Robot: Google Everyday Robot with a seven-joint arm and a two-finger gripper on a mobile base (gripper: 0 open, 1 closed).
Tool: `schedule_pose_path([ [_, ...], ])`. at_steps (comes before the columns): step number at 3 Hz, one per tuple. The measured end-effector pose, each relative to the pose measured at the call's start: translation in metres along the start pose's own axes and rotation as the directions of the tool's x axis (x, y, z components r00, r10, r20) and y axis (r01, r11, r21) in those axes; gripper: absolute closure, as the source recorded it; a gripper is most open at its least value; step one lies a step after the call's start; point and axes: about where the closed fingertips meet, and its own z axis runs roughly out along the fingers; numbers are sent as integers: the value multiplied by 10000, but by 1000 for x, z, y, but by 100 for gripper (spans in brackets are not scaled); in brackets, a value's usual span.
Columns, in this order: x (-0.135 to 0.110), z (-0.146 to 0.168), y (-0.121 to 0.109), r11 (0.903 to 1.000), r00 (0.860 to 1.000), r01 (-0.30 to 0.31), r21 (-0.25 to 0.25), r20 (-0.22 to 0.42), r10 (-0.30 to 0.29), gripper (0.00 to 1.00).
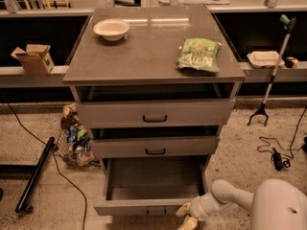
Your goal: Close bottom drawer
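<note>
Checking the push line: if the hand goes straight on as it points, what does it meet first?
Probably the front panel of the open bottom drawer: the hand sits low by its right end, pointing left toward it. Depth is unclear.

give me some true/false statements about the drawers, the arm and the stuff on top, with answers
1. The bottom drawer is pulled out. True.
2. The gripper is at the top drawer's handle. False: it is low down, by the bottom drawer's front panel, right of its handle.
3. A white bowl sits on the cabinet top. True.
4. The green bag lies inside the bottom drawer. False: it lies on the cabinet top, on the right.
</note>
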Motion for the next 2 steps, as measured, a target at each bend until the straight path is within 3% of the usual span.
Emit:
schedule_pose_path([
  [1, 0, 1, -2, 10000, 10000, 88, -22, 32, -88, 0],
  [2, -3, 4, -19, 9989, 9988, 474, -70, 106, -473, 0],
])
